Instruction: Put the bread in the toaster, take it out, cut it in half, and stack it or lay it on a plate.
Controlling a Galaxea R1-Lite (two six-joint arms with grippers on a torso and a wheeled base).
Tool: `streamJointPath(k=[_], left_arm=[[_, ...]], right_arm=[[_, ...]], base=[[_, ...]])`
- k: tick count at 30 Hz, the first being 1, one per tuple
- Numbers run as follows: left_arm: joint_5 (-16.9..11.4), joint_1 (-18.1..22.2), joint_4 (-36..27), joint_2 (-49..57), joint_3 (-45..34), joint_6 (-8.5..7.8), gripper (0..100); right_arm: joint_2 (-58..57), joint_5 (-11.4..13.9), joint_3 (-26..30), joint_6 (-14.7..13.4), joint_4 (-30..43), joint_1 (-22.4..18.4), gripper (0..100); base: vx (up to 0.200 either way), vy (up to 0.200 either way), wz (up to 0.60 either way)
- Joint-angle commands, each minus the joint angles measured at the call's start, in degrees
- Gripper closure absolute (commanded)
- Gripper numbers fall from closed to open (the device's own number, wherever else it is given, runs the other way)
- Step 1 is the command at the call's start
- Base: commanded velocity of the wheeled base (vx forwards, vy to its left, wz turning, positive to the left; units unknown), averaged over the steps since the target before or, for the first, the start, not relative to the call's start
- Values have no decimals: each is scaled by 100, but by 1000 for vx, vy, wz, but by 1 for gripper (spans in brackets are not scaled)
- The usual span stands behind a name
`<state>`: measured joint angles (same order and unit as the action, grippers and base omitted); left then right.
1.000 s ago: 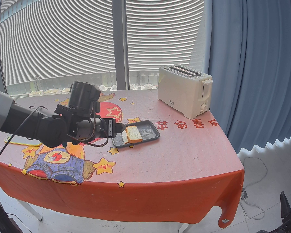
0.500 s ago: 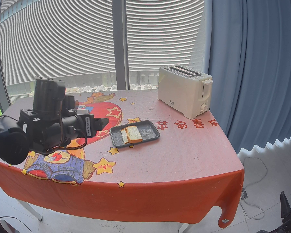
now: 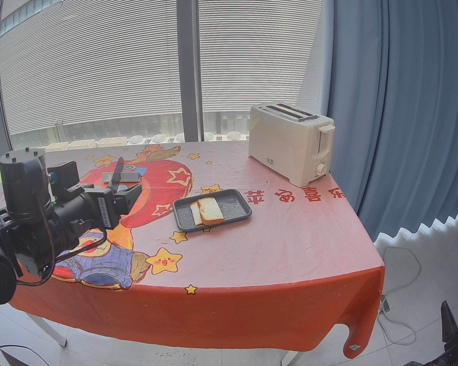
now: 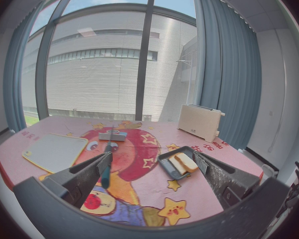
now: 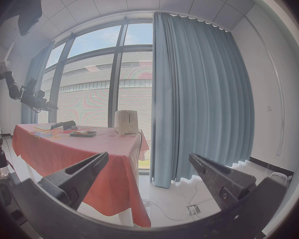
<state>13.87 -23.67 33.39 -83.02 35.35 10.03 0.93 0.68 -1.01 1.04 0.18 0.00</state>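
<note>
A red cartoon tablecloth (image 3: 269, 260) hangs near blue curtains (image 3: 407, 102).

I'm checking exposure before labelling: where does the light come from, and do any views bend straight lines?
Head view: daylight enters through the window behind the table, lighting the bread evenly, no glare. Left wrist view: the window frame bows, dark corners. Right wrist view: the curtain curves likewise, with rippled bands across the window.

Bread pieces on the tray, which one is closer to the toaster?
The golden-crusted piece, on the toaster side of the grey tray. The paler piece lies beside it, farther away.
</note>
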Motion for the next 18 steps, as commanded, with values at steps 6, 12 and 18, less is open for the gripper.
streamJointPath(k=[6, 12, 18], left_arm=[[89, 267, 54, 1314, -872, -318, 0], [230, 530, -8, 2149, -1109, -502, 0], [256, 1137, 27, 2835, -1628, -801, 0]], right_arm=[[-84, 2, 92, 2, -1, 0, 0], [-84, -7, 92, 2, -1, 0, 0], [-84, 2, 92, 2, -1, 0, 0]], base=[[0, 0, 0], [0, 0, 0], [0, 0, 0]])
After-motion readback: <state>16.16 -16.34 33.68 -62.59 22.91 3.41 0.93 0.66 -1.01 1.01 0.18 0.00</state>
